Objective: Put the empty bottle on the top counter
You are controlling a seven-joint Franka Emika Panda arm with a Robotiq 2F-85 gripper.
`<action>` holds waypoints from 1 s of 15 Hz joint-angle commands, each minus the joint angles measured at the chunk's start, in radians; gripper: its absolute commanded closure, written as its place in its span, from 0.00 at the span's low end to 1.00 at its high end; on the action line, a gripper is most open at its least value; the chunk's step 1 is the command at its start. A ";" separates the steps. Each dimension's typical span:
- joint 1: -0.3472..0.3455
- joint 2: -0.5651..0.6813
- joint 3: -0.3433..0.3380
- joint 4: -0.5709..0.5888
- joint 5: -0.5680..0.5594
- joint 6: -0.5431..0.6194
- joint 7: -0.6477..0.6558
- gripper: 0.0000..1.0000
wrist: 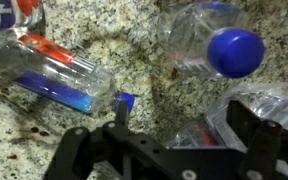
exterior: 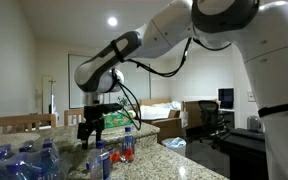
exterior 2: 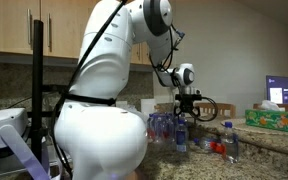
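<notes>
Gripper (wrist: 166,138) spread; one empty bottle (wrist: 59,75) lying, one blue-capped bottle (wrist: 219,45) upright.

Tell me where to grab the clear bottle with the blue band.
Grip the empty bottle across the middle of its body, coming down from above. In the wrist view it appears to lie on its side, so set the jaws crosswise to its long axis.
</notes>
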 commanded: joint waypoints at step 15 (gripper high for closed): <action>-0.006 -0.109 0.018 -0.126 -0.031 -0.098 0.030 0.51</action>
